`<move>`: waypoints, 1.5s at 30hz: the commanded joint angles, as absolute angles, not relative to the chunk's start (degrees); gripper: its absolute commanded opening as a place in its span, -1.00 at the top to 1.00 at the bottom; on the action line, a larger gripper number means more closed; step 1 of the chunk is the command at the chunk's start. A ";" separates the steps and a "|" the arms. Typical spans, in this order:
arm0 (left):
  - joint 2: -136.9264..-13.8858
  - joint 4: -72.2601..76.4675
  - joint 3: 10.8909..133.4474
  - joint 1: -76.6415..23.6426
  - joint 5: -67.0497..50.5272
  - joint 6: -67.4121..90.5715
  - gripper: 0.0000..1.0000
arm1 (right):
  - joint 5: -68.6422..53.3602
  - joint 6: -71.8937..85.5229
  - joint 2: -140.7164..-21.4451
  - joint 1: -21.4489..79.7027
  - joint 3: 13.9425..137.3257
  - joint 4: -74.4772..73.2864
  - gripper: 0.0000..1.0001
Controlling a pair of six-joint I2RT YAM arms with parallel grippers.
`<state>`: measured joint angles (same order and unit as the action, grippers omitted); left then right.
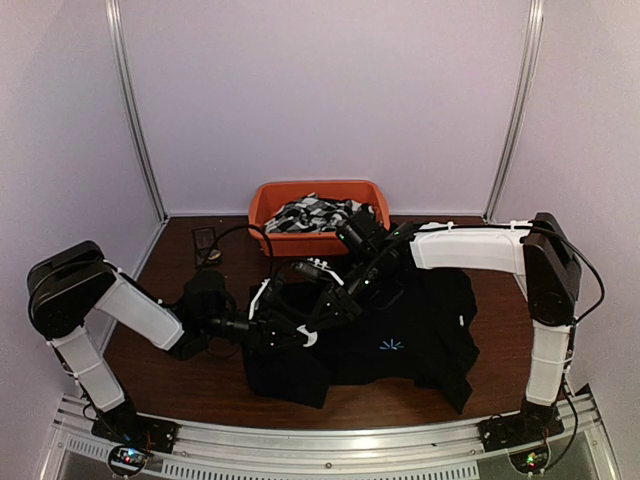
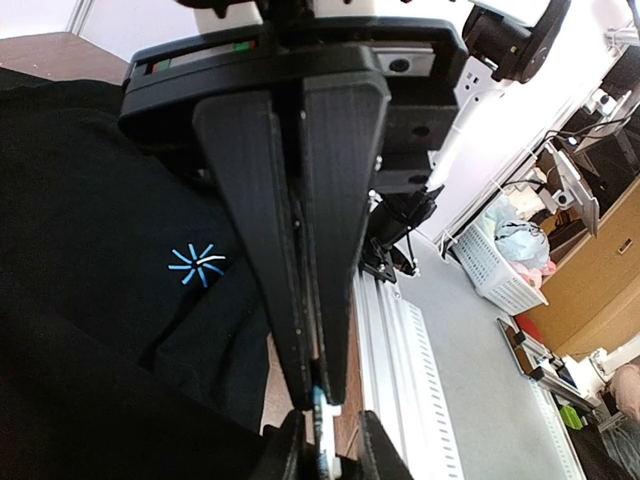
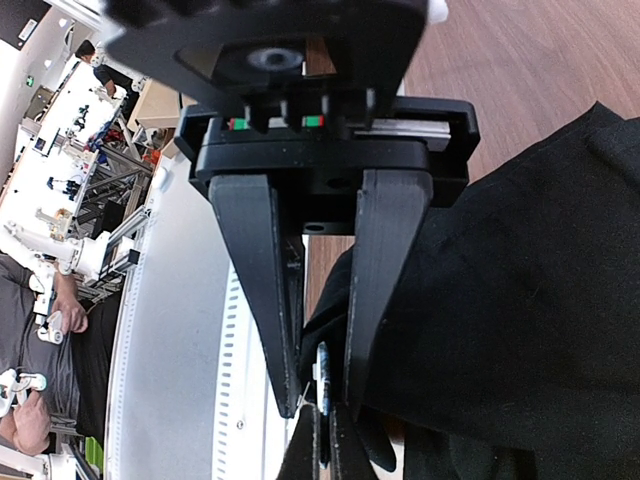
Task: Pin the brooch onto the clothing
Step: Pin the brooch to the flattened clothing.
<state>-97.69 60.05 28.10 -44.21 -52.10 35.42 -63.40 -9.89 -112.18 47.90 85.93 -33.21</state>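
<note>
Your left end effector (image 2: 312,396), closing on the brooch (image 3: 322,372), points tip-to-tip at the right end effector (image 3: 322,408) clamping the shirt (image 3: 520,300).

Your dark brown wooden table (image 1: 195,385) carries the black shirt (image 1: 425,335), lying rumpled across its middle and right; at the back you have an orange bin (image 1: 320,187), with a small dark object (image 1: 205,245) just left of it
</note>
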 commanded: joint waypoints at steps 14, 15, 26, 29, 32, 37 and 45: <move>-98.96 67.24 27.39 -44.28 -50.38 38.55 0.74 | -62.66 -11.25 -111.60 48.77 86.66 -34.54 1.00; -98.96 67.31 27.22 -44.32 -50.25 38.66 0.74 | -62.56 -11.25 -111.62 48.83 86.77 -34.62 1.00; -100.02 69.51 26.94 -44.31 -48.84 40.29 0.95 | -62.40 -11.50 -111.43 49.04 86.80 -34.80 1.00; -100.44 69.61 26.89 -44.35 -48.03 40.58 0.97 | -62.36 -11.51 -111.40 49.07 86.77 -34.80 1.00; -100.42 69.04 26.79 -44.31 -47.12 40.52 1.00 | -62.25 -11.57 -111.38 49.09 86.80 -34.89 1.00; -100.55 67.46 27.23 -44.35 -46.63 39.95 1.00 | -61.76 -11.72 -111.31 49.09 86.96 -35.15 1.00; -98.23 56.44 29.03 -44.38 -45.54 36.37 1.00 | -59.44 -11.77 -110.88 49.10 87.37 -35.74 1.00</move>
